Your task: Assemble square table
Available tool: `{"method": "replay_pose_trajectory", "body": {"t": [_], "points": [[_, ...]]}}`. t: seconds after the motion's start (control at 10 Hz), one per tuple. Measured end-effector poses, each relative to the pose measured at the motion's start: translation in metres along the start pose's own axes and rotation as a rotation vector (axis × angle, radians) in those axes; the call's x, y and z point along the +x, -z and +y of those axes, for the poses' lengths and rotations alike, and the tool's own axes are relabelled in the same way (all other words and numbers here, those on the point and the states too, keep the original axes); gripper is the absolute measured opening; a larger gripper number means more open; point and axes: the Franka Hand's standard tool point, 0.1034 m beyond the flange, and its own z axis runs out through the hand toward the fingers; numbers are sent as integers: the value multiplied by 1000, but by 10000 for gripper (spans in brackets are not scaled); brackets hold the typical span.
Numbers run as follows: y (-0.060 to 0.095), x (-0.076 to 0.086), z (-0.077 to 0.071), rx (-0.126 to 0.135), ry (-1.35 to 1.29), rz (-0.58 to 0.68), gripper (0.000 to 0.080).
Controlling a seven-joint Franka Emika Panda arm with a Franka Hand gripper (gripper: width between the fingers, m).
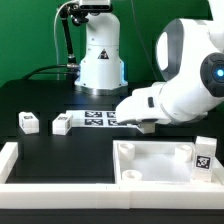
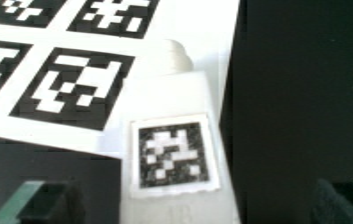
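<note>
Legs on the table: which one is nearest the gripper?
The leg lying at the marker board's edge, directly below the open gripper; the others lie apart.

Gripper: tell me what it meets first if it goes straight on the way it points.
The gripper would most likely meet the white leg, which lies between its open fingers and partly over the marker board. The gap left is unclear.

My arm reaches in from the exterior view's right, forearm sloping down, pincer held low and pointing at a slant, more sideways than down. In the wrist view my fingers stand wide apart.
</note>
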Motion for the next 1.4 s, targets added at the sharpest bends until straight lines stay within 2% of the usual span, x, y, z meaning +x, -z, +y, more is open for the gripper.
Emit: {"method": "replay_pose_trajectory", "body": {"t": [0.2, 0.4, 0.5, 0.6, 1.1, 1.2, 1.3, 1.4], "points": [[0, 0, 1, 1, -1, -1, 649], [0, 0, 1, 2, -2, -1, 398], [0, 0, 1, 2, -2, -1, 398], [0, 0, 2, 3, -2, -1, 288], [0, 0, 3, 5, -4, -1, 288], [5, -3, 5, 13, -1, -6, 288], [35, -12, 19, 51, 0, -13, 289], [62, -14, 35, 69, -25, 53, 291]]}}
